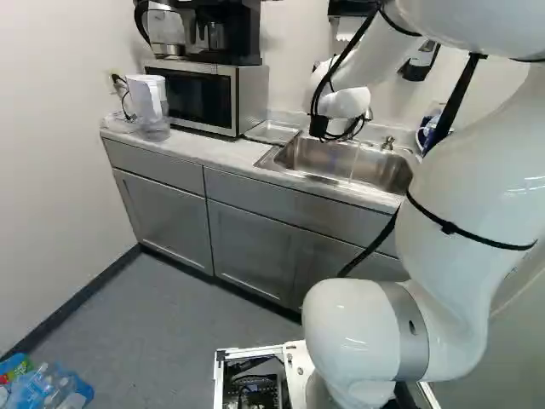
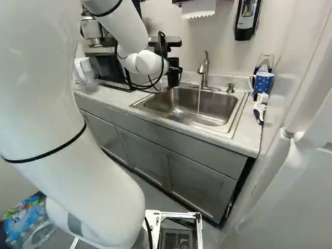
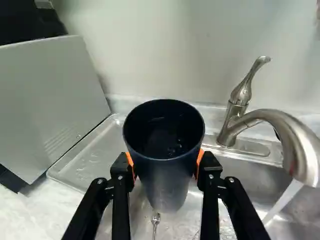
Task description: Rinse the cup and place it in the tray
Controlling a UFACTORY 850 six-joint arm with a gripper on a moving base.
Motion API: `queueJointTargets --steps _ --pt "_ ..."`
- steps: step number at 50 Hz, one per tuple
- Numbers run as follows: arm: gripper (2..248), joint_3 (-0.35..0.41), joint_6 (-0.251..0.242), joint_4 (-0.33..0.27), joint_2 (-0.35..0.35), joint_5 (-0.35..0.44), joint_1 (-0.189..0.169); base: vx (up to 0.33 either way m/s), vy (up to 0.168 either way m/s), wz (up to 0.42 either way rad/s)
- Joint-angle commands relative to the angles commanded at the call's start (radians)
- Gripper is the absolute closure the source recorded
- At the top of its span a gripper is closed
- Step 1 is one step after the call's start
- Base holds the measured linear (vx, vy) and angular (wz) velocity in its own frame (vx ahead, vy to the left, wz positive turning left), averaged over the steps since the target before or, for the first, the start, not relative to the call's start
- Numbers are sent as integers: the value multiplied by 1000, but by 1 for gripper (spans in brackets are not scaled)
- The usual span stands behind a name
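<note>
At the sink's left end in the right base view is my gripper (image 2: 174,73), its fingertips hidden. In the wrist view my gripper (image 3: 165,167) is shut on the dark cup (image 3: 164,145), an orange pad on either side. The cup's mouth faces up, with a wet shine inside. Beyond the cup and to the microwave's side lies the shallow metal tray (image 3: 92,155), also seen in the left base view as a flat tray (image 1: 272,132) between microwave and sink. The faucet (image 3: 295,142) runs, its water stream (image 3: 282,200) falling beside the cup, apart from it.
The microwave (image 1: 204,95) borders the tray. Inside the sink (image 2: 207,106) lie a small blue thing (image 2: 176,119) and a metal utensil (image 3: 155,220). A blue dotted mug (image 2: 263,82) and a brush (image 2: 259,111) stand near the wall right of the sink. The counter front (image 2: 155,132) faces the base.
</note>
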Motion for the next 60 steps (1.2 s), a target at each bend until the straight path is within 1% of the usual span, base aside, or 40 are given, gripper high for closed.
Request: queueJointTargets --steps 23,26,35,60 --pt "124 -5 0 0 8 0 0 0 0 0" --pt "124 -5 11 0 8 0 0 0 0 0" --pt "124 -5 88 0 8 0 0 0 0 0" --pt "124 -5 348 0 8 0 0 0 0 0"
